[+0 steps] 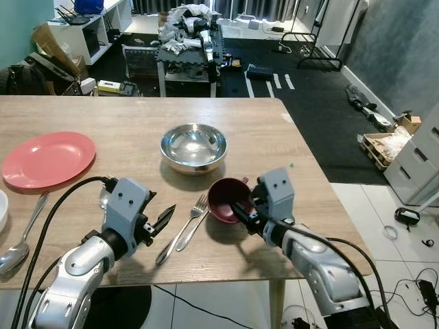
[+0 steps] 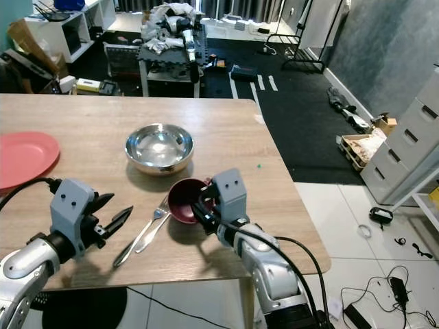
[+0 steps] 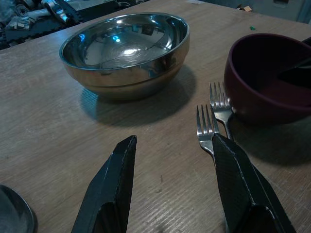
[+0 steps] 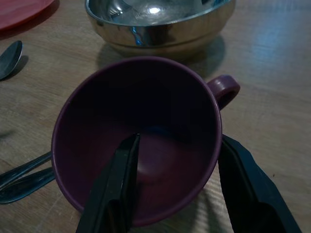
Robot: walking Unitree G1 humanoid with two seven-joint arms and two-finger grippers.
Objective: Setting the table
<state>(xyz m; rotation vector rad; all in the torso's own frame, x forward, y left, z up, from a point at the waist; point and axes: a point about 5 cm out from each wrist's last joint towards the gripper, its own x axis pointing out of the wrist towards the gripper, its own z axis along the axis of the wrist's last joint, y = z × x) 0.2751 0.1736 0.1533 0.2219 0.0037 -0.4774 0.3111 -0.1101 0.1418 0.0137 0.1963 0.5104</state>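
Mug, dark maroon, sits near the wooden table's front edge, just before the steel bowl, and the right gripper straddles its rim, one finger inside, one outside, not yet clenched. Left gripper hovers spread wide beside two forks.

Far back on the left, white shelf unit with a cardboard box beside it. In the middle, low black stand heaped with crumpled cloth. Dark carpet reaching a metal rack. At right, wooden crate, white drawer unit, tiled floor strewn with black cables.
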